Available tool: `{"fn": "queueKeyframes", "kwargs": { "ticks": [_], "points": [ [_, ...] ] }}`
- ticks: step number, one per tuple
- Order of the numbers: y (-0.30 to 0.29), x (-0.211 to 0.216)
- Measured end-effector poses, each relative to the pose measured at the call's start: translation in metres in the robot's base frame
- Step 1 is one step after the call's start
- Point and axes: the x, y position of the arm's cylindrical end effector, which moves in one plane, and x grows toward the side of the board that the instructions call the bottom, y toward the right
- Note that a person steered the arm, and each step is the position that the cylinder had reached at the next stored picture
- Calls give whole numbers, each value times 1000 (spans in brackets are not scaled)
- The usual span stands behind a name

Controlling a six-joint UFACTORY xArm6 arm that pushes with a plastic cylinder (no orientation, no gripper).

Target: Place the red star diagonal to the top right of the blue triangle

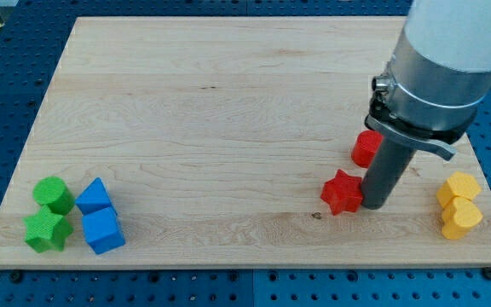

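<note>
The red star (pixel 342 191) lies on the wooden board (pixel 228 102) at the lower right. My tip (pixel 372 205) stands right against the star's right side, touching or nearly touching it. The blue triangle (pixel 94 196) sits far off at the lower left, just above a blue cube (pixel 103 230). A second red block (pixel 366 147) lies above the star, partly hidden behind the rod.
A green cylinder (pixel 53 194) and a green star (pixel 46 231) sit left of the blue blocks. Two yellow blocks, a hexagon (pixel 459 188) and a heart (pixel 461 218), lie near the board's right edge. The arm's body (pixel 441 68) covers the upper right.
</note>
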Motion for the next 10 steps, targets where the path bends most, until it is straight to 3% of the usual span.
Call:
{"fn": "queueKeyframes", "kwargs": {
  "ticks": [4, 6, 10],
  "points": [
    [-1, 19],
    [-31, 17],
    [-32, -35]
  ]
}}
